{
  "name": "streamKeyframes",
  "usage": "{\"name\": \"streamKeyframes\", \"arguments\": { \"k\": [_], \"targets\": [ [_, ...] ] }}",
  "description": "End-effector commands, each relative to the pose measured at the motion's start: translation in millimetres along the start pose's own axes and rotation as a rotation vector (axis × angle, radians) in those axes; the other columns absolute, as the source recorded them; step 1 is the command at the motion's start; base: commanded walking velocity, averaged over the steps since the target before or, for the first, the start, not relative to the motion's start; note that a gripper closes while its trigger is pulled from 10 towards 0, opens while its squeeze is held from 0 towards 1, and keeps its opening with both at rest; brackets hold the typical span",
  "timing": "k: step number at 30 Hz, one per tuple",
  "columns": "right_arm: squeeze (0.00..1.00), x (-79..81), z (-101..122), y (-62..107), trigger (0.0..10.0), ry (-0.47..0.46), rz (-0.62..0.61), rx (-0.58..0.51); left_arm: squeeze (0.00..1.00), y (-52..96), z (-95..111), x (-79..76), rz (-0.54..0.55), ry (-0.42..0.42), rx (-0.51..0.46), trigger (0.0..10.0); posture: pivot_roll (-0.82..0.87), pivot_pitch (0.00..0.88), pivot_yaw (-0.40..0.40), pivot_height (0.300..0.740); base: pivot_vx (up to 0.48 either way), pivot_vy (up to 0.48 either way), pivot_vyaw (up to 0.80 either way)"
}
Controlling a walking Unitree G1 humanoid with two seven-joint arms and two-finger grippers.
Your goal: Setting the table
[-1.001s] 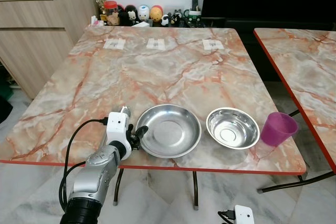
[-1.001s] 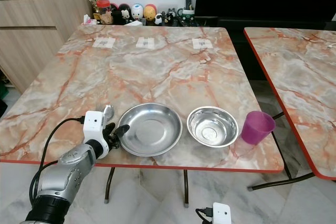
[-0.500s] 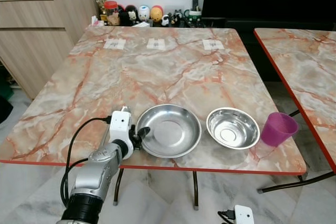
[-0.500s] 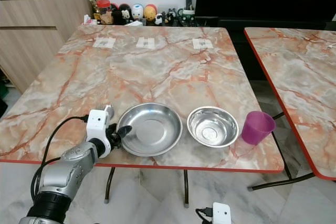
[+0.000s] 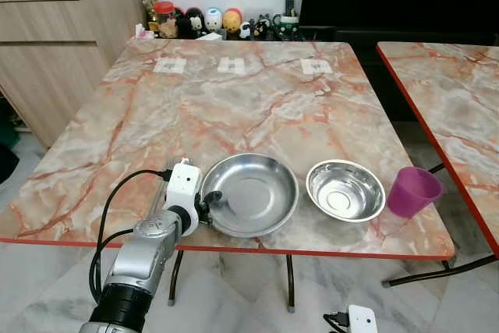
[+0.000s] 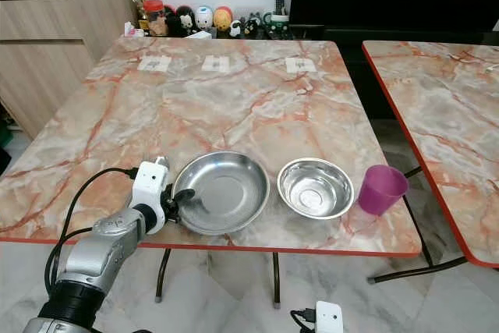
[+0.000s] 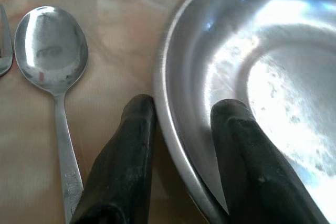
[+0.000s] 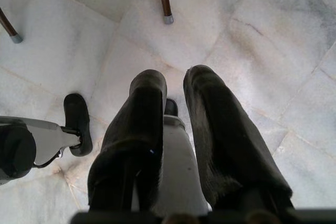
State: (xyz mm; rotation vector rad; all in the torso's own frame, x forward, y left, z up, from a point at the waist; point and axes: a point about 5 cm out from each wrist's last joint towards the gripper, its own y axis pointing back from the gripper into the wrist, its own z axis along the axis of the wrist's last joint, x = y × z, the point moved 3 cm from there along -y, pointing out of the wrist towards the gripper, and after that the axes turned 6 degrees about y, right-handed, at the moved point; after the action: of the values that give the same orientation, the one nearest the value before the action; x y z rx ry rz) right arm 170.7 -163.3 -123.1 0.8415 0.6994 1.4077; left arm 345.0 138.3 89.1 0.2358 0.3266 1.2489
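In the left eye view, the left gripper (image 5: pixel 209 202) sits at the lower left of the frame, at the left rim of the plate (image 5: pixel 251 194), which lies near the front edge of the marble table (image 5: pixel 234 107). Right of the plate stand a steel bowl (image 5: pixel 345 190) and, by the table's right corner, a purple cup (image 5: pixel 413 191). A second marble table (image 5: pixel 456 91) fills the right side; a wooden cabinet (image 5: pixel 54 33) and a row of small figurines (image 5: pixel 210 21) sit along the top, with white floor tiles below. The right eye view gives the same layout and adds nothing further. The left wrist view brings out what the head views hide: the fingers (image 7: pixel 126 161) straddle the plate's rim, one outside on the table, one inside the dish, closed on the plate, and a spoon (image 7: pixel 52 72) lies just beside it on the marble. The right wrist view looks down at the floor tiles (image 8: pixel 252 35), the right gripper (image 8: pixel 173 103) hanging with its fingers slightly apart, holding nothing, chair or table feet (image 8: pixel 167 18) at the upper edge.
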Motion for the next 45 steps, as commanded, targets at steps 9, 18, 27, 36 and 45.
{"name": "streamKeyframes", "arguments": {
  "k": [9, 18, 27, 36, 45],
  "targets": [
    [0.00, 0.3, 0, -0.3, 10.0, 0.000, 0.000, 0.004, 0.00, 1.1, 4, 0.0, -0.004, -0.060, 0.010, 0.0, 0.22, 0.028, -0.044, 0.740, 0.000, 0.000, 0.00],
    [0.00, 0.2, 1, -0.3, 10.0, -0.001, 0.000, 0.004, 0.00, 1.3, 7, -4.2, -0.032, -0.129, 0.027, 0.0, 0.23, 0.027, -0.043, 0.740, 0.000, 0.000, 0.00],
    [0.00, 0.7, 1, -0.3, 10.0, 0.001, 0.001, 0.005, 0.00, 2.4, 6, -3.6, -0.027, -0.115, 0.017, 0.0, 0.23, 0.027, -0.044, 0.740, 0.000, 0.000, 0.00],
    [0.00, -1.3, 0, -0.1, 10.0, 0.007, -0.002, 0.006, 0.00, 10.6, 7, 11.8, 0.019, 0.169, -0.074, 0.0, 0.22, 0.013, -0.055, 0.740, 0.000, 0.000, 0.00],
    [0.00, -5.2, 0, 0.3, 10.0, 0.021, -0.007, 0.008, 0.00, 23.5, 2, 24.5, 0.037, 0.406, -0.148, 0.0, 0.21, 0.000, -0.072, 0.740, 0.000, 0.000, 0.00]
  ]
}}
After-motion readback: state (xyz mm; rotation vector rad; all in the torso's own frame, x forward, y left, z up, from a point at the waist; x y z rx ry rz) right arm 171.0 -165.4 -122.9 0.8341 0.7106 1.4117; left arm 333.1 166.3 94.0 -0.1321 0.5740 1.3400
